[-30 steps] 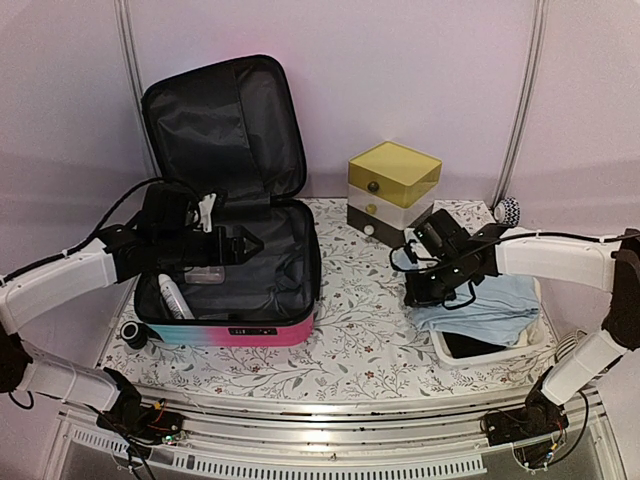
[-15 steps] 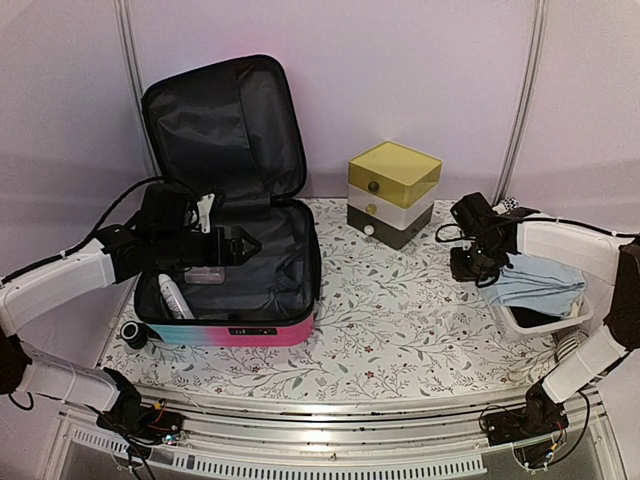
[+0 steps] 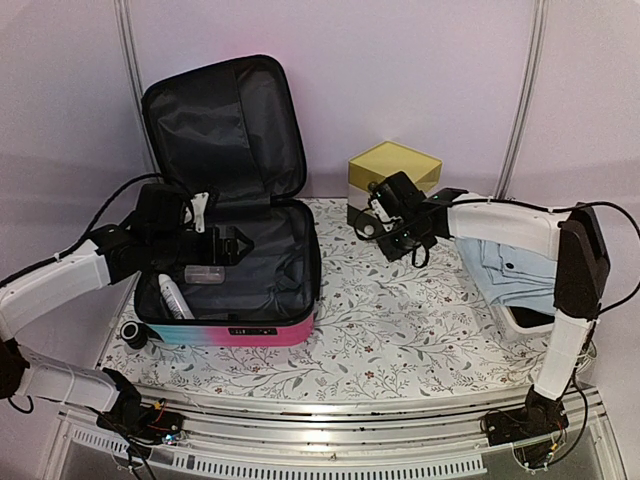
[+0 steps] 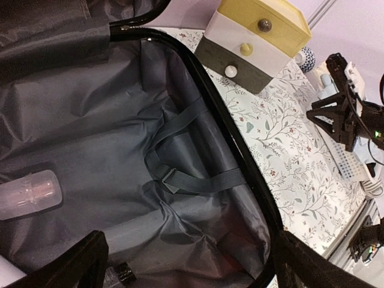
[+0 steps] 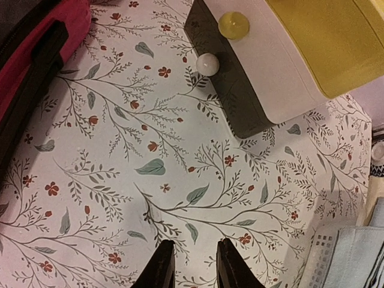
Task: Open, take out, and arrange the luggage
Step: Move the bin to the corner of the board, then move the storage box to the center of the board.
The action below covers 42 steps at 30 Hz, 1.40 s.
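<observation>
The luggage [image 3: 262,255] lies wide open to the left of the yellow-topped drawer box [image 3: 395,168], a little apart from it, with its lid standing up toward the back wall. The front of the hard shell fades from turquoise to pink, and a black zipper band rims it. Inside is crinkled black fabric, with a grey strap [image 4: 180,174] and buckle across the floor. A small clear bottle [image 4: 27,195] lies in the half farthest from the drawer box.

The left gripper [image 4: 192,269] hangs over that interior, its fingers spread wide and empty. The right gripper [image 5: 192,264] hovers just in front of the drawer box, above the cloth. Its fingers are drawn close, with a thin gap and nothing between them.

Everything rests on a white tablecloth [image 3: 370,330] printed with leafy sprigs and small red flowers. The drawer box is a squat block of yellow, white and dark tiers with round knobs. To its right, a white mesh basket [image 5: 318,255] holds pale blue fabric [image 3: 515,265]. The walls are plain pale lilac.
</observation>
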Motion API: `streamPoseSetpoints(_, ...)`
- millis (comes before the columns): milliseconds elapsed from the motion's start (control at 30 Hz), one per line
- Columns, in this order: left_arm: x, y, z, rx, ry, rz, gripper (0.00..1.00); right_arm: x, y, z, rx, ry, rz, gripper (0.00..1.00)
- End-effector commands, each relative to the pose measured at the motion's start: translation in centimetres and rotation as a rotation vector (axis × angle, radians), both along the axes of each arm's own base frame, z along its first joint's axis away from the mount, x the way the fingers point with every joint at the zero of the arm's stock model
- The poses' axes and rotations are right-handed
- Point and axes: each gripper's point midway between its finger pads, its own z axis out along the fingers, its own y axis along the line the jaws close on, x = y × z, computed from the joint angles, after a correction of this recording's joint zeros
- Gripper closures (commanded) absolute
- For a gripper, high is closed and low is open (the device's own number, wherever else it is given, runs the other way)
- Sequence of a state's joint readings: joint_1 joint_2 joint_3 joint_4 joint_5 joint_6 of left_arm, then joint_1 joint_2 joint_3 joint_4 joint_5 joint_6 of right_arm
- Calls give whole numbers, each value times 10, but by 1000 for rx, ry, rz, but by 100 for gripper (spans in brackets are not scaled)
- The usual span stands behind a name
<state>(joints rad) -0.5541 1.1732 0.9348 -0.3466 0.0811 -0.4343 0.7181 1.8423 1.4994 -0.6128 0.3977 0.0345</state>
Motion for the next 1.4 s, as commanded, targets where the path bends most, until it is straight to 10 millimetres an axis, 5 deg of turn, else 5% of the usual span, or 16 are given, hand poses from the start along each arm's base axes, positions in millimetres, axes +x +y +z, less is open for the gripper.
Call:
streamPoseSetpoints(0, -1, 11, 17, 10, -56, 20, 2, 29, 5, 41, 12, -106, 24, 72)
streamPoseSetpoints(167, 1, 9, 18, 1, -64, 10, 2, 46, -7, 81, 168, -132, -76, 56)
streamPoseSetpoints(333, 2, 7, 22, -16, -85, 4, 2, 49, -11, 95, 323, -105, -125, 52)
streamPoseSetpoints(533, 0, 6, 24, -17, -103, -14, 2, 50, 11, 88, 237, -142, 46, 53)
streamPoseSetpoints(667, 0, 4, 27, -23, -109, -23, 2, 30, 41, 68, 45, -202, 322, 49)
streamPoseSetpoints(900, 1, 2, 33, -38, -113, -23, 2, 11, 51, 59, -118, -386, 662, 45)
streamPoseSetpoints(1133, 0, 4, 34, -36, -108, -16, 2, 13, 23, 23, -240, -416, 810, 50)
streamPoseSetpoints(1367, 2, 5, 30, -22, -108, -12, 2, 16, -5, 8, -287, -529, 880, 51)
